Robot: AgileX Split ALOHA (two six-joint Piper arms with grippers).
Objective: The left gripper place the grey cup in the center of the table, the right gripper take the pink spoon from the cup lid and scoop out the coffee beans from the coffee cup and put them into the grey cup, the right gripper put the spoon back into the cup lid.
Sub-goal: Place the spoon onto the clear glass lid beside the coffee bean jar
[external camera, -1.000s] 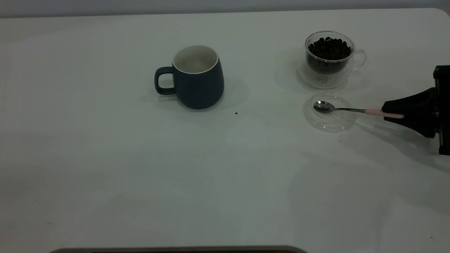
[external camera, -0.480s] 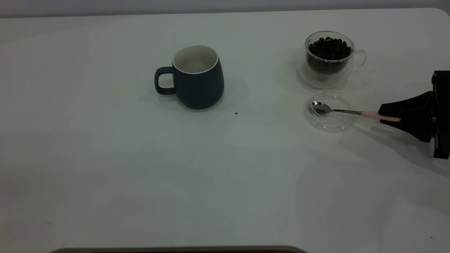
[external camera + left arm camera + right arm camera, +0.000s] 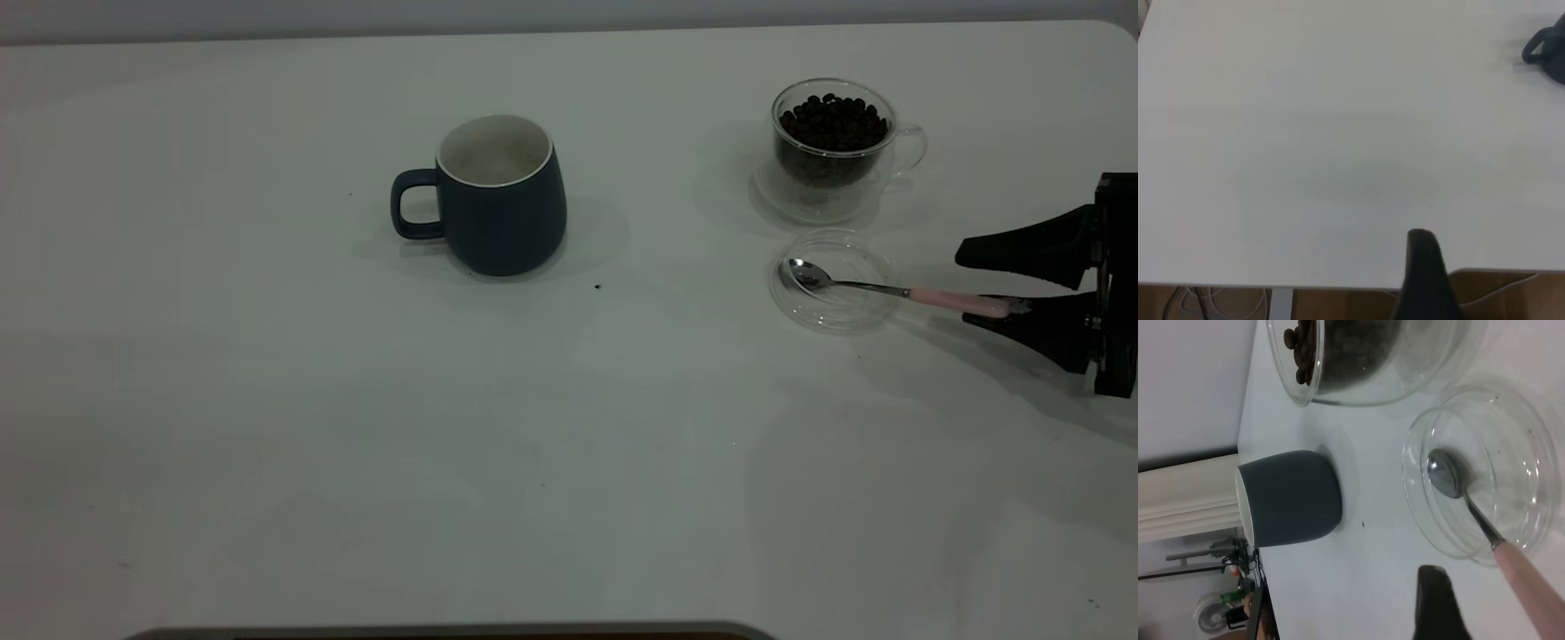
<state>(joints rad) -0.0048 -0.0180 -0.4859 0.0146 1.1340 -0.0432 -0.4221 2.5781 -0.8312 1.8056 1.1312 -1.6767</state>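
Spoon bowl down in the cup lid [image 3: 834, 283], stem slanting out over the raised rim: the pink spoon [image 3: 898, 290] has a shiny silver bowl and a pale pink rounded handle, whose tip lies at the lower finger of the right gripper [image 3: 978, 281]. That gripper sits near the table's [image 3: 569, 462] right edge with its two black pointed fingers spread apart, one above the handle and one at it, so nothing is pinched. Just behind the clear lid stands the coffee cup [image 3: 831, 149], double-walled glass holding dark coffee beans [image 3: 833, 121]. The grey cup [image 3: 498, 196] (dark blue-grey, white inside) stands upright well to the left, handle pointing left, with open tabletop between it and the lid. The left gripper [image 3: 1425, 273] hangs over the table's near edge; whether it is spread or closed cannot be told.
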